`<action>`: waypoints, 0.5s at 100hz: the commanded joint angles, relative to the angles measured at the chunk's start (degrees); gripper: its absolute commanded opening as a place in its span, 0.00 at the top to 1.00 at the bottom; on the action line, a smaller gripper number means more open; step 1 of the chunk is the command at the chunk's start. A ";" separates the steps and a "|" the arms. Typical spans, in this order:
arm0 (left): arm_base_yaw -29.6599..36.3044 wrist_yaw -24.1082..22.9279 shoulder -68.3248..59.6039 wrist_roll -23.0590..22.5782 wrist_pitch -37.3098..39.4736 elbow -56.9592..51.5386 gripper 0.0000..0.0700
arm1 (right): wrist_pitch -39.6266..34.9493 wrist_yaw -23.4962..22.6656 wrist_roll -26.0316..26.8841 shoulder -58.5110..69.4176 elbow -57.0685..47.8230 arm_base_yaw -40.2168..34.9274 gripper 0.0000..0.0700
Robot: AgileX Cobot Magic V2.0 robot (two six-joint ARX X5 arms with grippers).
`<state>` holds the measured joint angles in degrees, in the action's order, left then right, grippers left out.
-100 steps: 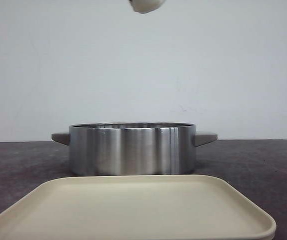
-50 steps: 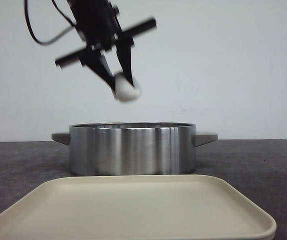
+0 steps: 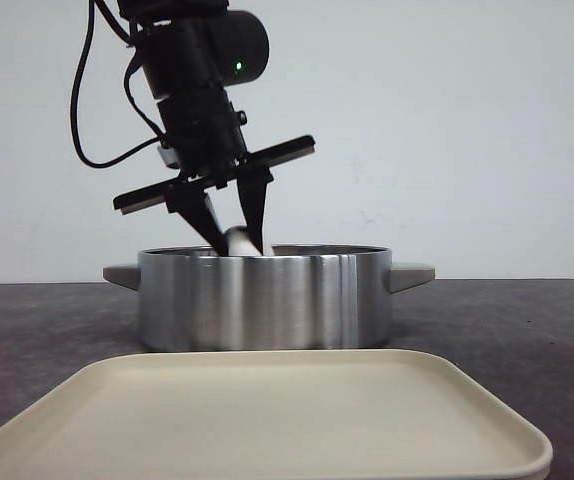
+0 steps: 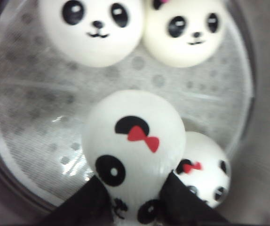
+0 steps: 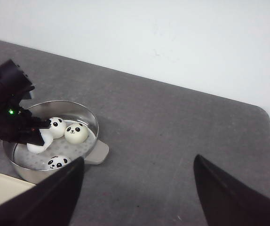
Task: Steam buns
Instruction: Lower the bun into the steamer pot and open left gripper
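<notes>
Left gripper (image 3: 235, 238): jaws pinching one bun (image 4: 134, 151), held just above the pot (image 3: 265, 298) floor, near its rim. Three buns (image 4: 93, 29) already lie inside the pot. Right gripper (image 5: 137, 188): jaws spread, well apart from pot. Tray (image 3: 267, 420) empty, beside pot on bench (image 5: 172, 132).

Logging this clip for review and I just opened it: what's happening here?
The left gripper holds a panda bun between its fingers, low over the steel steamer pot. Three other buns lie on the pot's perforated insert. The beige tray in front holds nothing. The right gripper is open, away from the pot.
</notes>
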<state>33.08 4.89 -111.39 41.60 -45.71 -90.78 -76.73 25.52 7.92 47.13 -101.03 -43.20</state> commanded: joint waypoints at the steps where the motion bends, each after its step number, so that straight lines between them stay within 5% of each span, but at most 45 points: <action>1: -0.11 0.11 -1.97 1.36 -0.44 -1.53 0.98 | -1.16 0.00 0.94 0.22 -1.01 -0.55 0.33; 13: -0.55 0.04 -2.25 1.38 -1.68 -1.53 0.92 | -0.26 0.02 0.90 -0.20 -1.01 -0.55 0.33; 31: -0.90 0.09 -2.27 1.53 -1.40 -1.53 0.36 | 0.52 0.07 0.85 -0.55 -1.01 -0.55 0.33; 50: -0.87 1.33 -2.27 1.53 -1.31 -1.53 0.32 | 0.48 0.07 0.85 -0.55 -1.01 -0.55 0.33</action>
<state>31.99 5.63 -112.57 42.87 -46.78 -91.02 -76.58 25.54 7.97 46.41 -101.03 -43.20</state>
